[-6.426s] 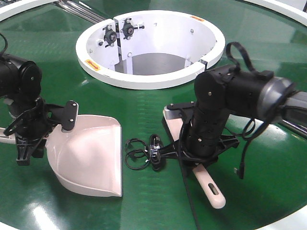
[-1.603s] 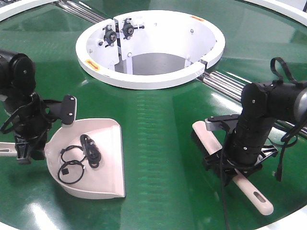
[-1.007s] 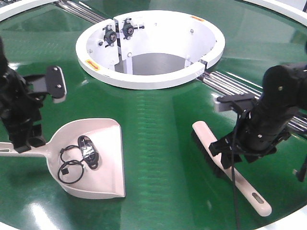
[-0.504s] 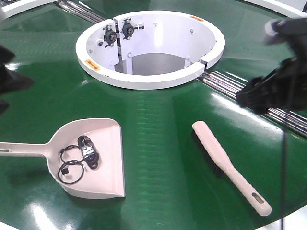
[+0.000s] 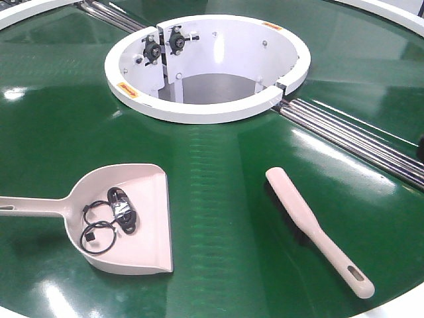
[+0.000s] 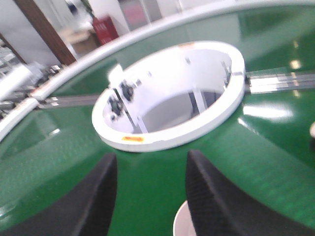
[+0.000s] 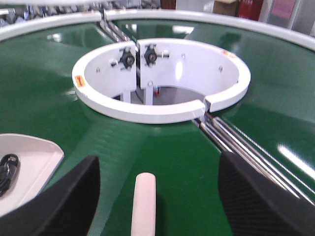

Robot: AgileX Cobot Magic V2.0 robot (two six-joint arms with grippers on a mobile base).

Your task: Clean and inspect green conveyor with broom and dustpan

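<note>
1. Front view: the conveyor [image 5: 218, 165] fills the picture, glossy green, with the white hub [image 5: 209, 66] at the top and steel rollers [image 5: 358, 142] running off to the right. The dustpan [image 5: 132, 218] lies at lower left, mouth toward the centre, handle pointing left. Inside it sits a small black debris tangle [image 5: 109, 218] of rings and wire. The broom [image 5: 315, 228] lies well apart at lower right, bristles down, slotted handle end toward the near edge. Only a sliver of the right arm shows here, at the right edge.

2. Left wrist view: the left gripper [image 6: 150, 196] points nearly level across the belt to the hub. Its fingers [image 6: 216, 201] stand spread with nothing between them. A pale rounded edge, probably the dustpan, peeks in at the bottom; the picture is blurred.

3. Right wrist view: the right gripper [image 7: 157, 196] has its fingers [image 7: 256, 196] wide apart and empty. The tip of the broom lies on the belt between them, untouched. A corner of the dustpan with black wire shows at left.

4. Judged from this, the sweeping looks done and the step in hand is inspection. To do it well, keep both arms high and clear, scan the belt for leftover bits, especially along the rollers and hub rim, and leave the loaded dustpan level so nothing slides out.
</note>
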